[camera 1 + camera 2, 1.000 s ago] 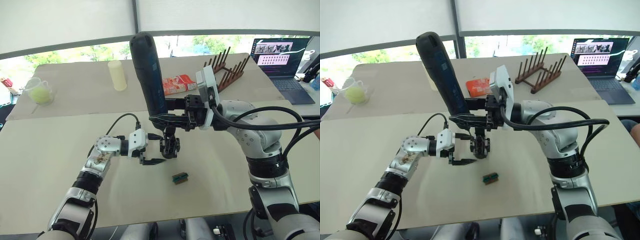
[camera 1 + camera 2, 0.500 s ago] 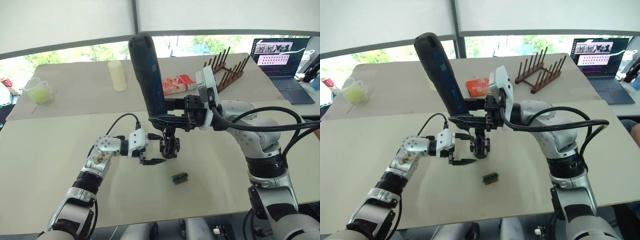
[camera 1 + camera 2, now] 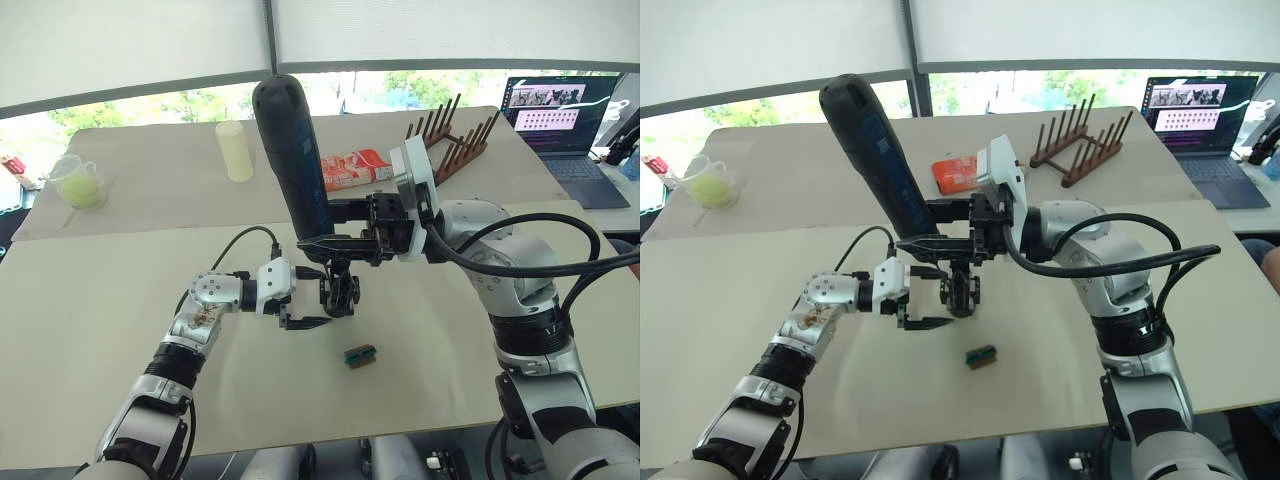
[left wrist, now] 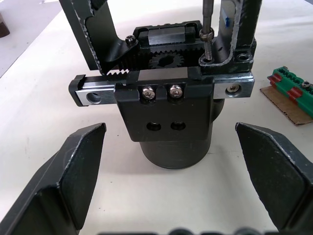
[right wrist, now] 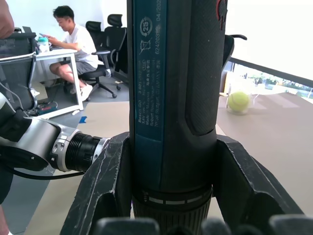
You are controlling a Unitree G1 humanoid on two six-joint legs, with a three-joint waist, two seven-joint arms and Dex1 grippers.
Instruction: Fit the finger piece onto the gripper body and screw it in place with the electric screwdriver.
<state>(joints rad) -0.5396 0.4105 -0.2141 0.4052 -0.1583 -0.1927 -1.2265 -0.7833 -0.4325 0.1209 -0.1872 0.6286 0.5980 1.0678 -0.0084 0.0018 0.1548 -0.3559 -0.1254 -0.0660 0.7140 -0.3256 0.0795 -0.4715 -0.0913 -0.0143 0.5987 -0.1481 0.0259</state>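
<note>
Screwing stage, by the look of it. Right gripper [image 3: 330, 243] was clamped on the electric screwdriver [image 3: 291, 150], fingers pinching its lower barrel, bit down on the top of the gripper body [image 4: 168, 115]. Body stood on its round base around the middle of the bench [image 3: 90, 300], set towards the near edge.

Finger piece [image 4: 242, 29] looked already seated on the body's right-hand end, with the bit on a screw there; can't tell how far that screw was driven. Two screws on the front plate were in place. Left to do, as I judge it: finish driving, lift the driver off.

Left gripper [image 3: 302, 298] sat just beside the body on its left, fingers spread wide to either side of the base, not touching it. Small green-brown block [image 3: 360, 355] lay loose, nearer the near edge.

Versus a second earlier: driver's top end had leaned further left, right arm shifted slightly; body, block and left gripper unchanged.
</note>
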